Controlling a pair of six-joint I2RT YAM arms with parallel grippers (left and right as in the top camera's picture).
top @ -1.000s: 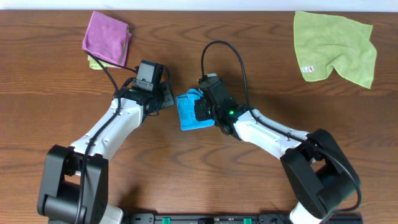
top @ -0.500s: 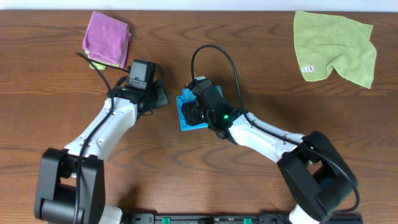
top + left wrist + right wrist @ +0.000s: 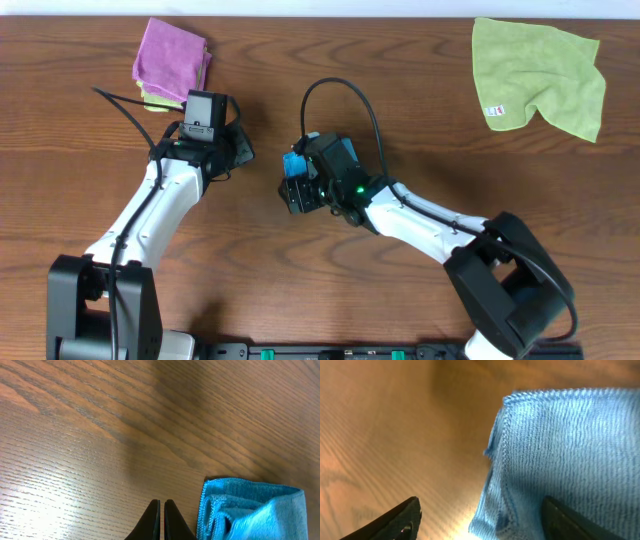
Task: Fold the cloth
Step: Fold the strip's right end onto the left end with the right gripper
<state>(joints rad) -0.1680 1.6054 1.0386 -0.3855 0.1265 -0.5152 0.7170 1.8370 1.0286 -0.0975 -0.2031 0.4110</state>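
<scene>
The sky-blue cloth [image 3: 565, 445] lies folded on the wooden table; from overhead only a small blue patch of the cloth [image 3: 297, 161] shows past the right wrist. My right gripper [image 3: 482, 512] is open wide over the cloth's left edge, one finger above the fabric and the other above bare wood. Overhead, the right gripper [image 3: 292, 186] covers most of the cloth. My left gripper [image 3: 161, 510] is shut and empty, with the cloth [image 3: 250, 510] just to its right and not touching. From above, the left gripper [image 3: 240, 150] sits left of the cloth.
A folded purple cloth [image 3: 172, 58] lies at the back left on something yellow-green. A crumpled yellow-green cloth [image 3: 540, 75] with a white tag lies at the back right. The right arm's cable arches over the table's middle.
The right gripper has opened, let go of the cloth and shifted left over it. The left arm has drawn back up and to the left, away from the cloth.
</scene>
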